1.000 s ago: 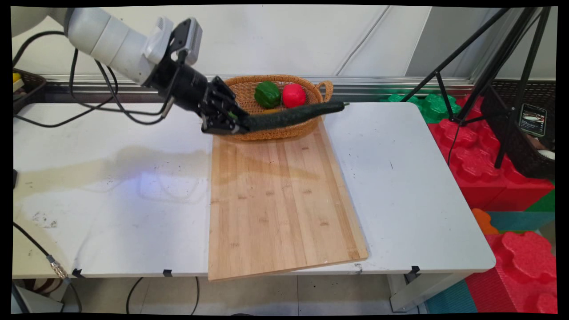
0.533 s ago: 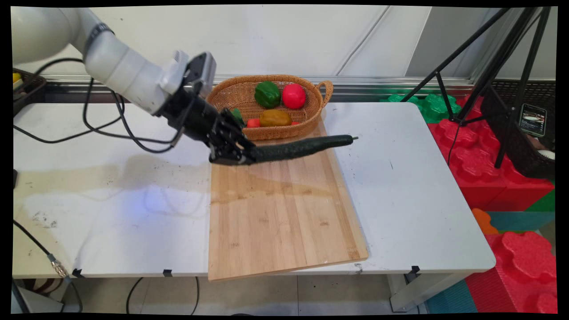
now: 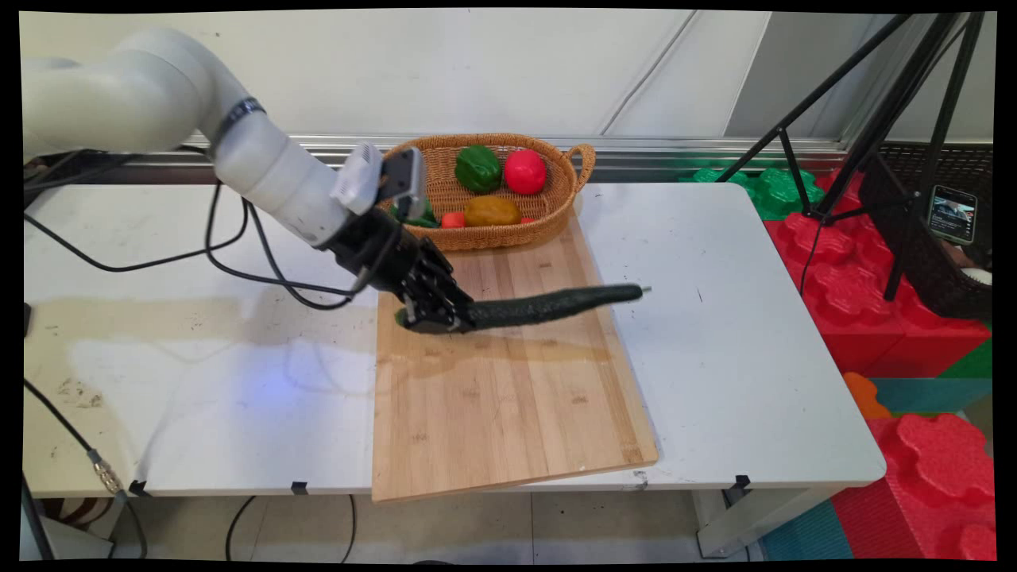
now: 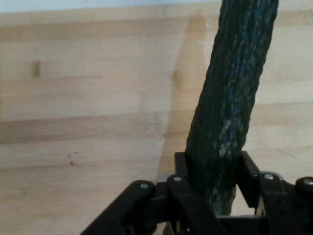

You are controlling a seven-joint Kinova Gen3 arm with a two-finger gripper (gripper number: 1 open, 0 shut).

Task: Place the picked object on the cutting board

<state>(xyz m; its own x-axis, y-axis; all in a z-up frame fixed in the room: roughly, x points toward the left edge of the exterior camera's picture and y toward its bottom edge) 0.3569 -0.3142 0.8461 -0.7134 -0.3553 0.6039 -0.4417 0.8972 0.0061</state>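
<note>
The wooden cutting board point(image 3: 508, 381) lies on the white table point(image 3: 199, 373), from the near edge back toward the basket. Just above the board's far part hangs the gripper point(image 3: 435, 322), squeezed tight on one end of a long dark green cucumber point(image 3: 556, 304). In the hand view the cucumber point(image 4: 230, 112) sticks straight out from between the two fingers point(image 4: 182, 169), with the board point(image 4: 88, 122) right under it. Its long body runs sideways across the board, out to the picture's right, away from the gripper. Its thin tip reaches past the board's right edge. It is lifted, not lying flat. Farther back sits the woven basket point(image 3: 556, 214) with a green pepper point(image 3: 477, 168), a red ball-shaped fruit point(image 3: 525, 171) and a brown potato point(image 3: 492, 210).
</note>
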